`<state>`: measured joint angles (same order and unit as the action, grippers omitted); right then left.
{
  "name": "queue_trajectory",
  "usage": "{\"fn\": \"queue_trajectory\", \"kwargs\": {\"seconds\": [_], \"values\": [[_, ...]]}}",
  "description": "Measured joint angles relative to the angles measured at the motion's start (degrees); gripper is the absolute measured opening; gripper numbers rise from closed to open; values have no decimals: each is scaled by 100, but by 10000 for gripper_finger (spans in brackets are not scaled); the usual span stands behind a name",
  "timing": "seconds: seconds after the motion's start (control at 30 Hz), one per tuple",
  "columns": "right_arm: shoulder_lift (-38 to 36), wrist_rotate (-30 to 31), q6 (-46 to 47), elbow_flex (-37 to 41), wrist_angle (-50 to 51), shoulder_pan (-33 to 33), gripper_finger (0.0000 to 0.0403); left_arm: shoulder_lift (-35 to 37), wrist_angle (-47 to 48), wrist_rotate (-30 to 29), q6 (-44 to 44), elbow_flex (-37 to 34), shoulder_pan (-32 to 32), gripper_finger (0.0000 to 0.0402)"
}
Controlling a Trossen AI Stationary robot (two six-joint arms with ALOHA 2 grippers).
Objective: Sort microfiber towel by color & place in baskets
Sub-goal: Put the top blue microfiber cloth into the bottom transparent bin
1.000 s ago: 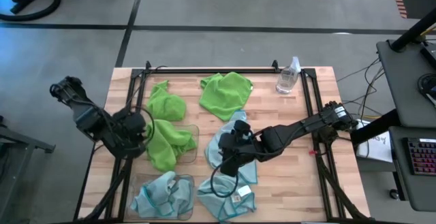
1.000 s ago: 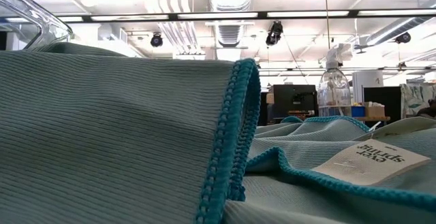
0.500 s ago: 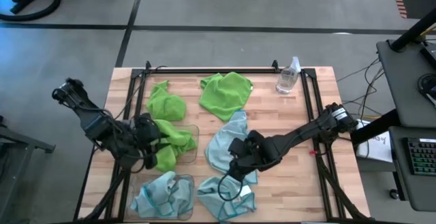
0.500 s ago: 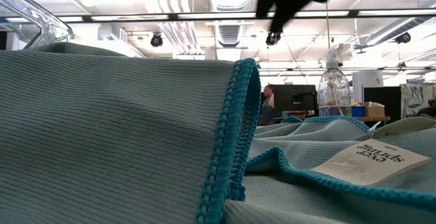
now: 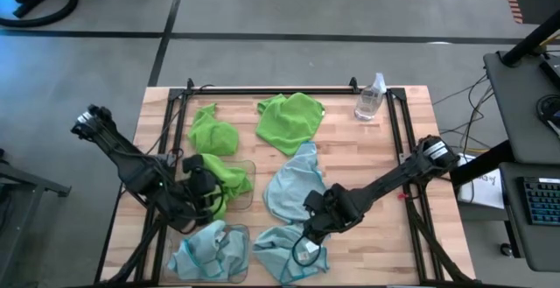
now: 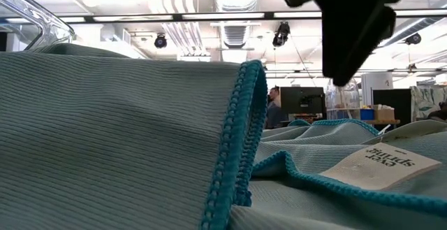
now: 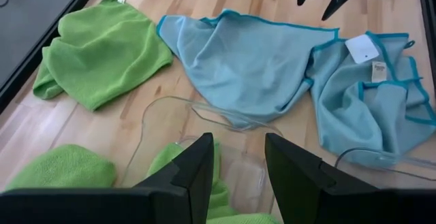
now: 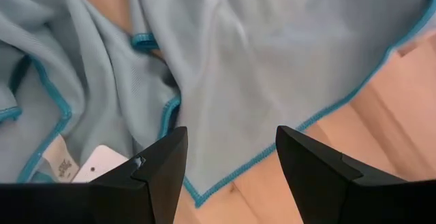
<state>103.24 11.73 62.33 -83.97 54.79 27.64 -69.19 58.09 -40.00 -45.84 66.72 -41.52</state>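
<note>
The right gripper [image 5: 308, 235], jaws wide and empty, hangs over the tagged blue towel [image 5: 289, 251], just beside the blue-filled basket [image 5: 210, 251]. It should pinch a raised fold, not the tag. The left gripper [image 5: 203, 202], part-open and empty, hovers at the green basket [image 5: 247, 183].

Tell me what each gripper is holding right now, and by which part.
Nothing is held. The right gripper hangs open above the blue towel with the white tag. The left gripper is open over the basket with the green towel.
</note>
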Motion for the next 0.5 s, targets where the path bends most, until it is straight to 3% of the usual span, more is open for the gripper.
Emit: {"fn": "queue_trajectory", "kwargs": {"seconds": [0.17, 0.5], "values": [[0, 83, -170, 273, -546, -30, 219, -48, -27, -3, 71, 0, 0, 118], [0, 1501, -844, 461, -847, -403, 219, -28, -71, -8, 127, 22, 0, 118]]}}
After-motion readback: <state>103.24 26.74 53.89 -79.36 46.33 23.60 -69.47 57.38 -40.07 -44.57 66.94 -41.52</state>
